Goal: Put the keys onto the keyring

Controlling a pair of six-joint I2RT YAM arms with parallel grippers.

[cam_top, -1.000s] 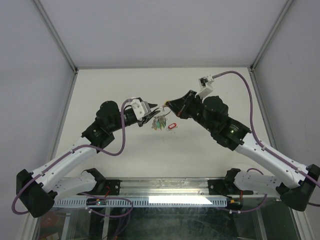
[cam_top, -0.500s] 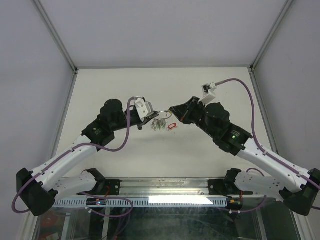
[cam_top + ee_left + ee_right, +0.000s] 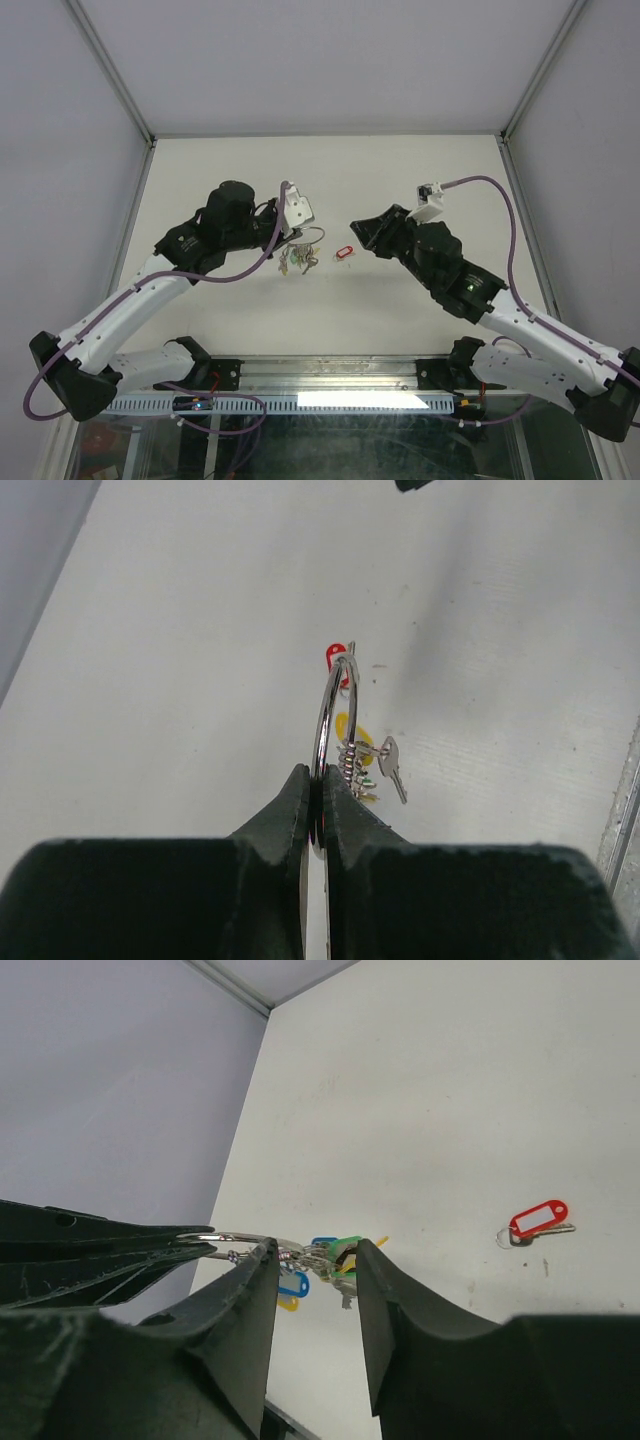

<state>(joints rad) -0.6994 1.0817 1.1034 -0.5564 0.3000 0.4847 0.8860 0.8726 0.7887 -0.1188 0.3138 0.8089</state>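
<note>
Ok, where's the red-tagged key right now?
In the top view, the red-tagged key lies on the table between the left gripper and right gripper, just right of the keys hanging from the held keyring.

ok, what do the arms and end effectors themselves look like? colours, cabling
Left arm and right arm: white lower links, bulky black joint housings higher up. A loose purple cable runs along each to a white wrist camera mount. Left end effector and right end effector: two matte black tapered fingers each. No legible markings.
</note>
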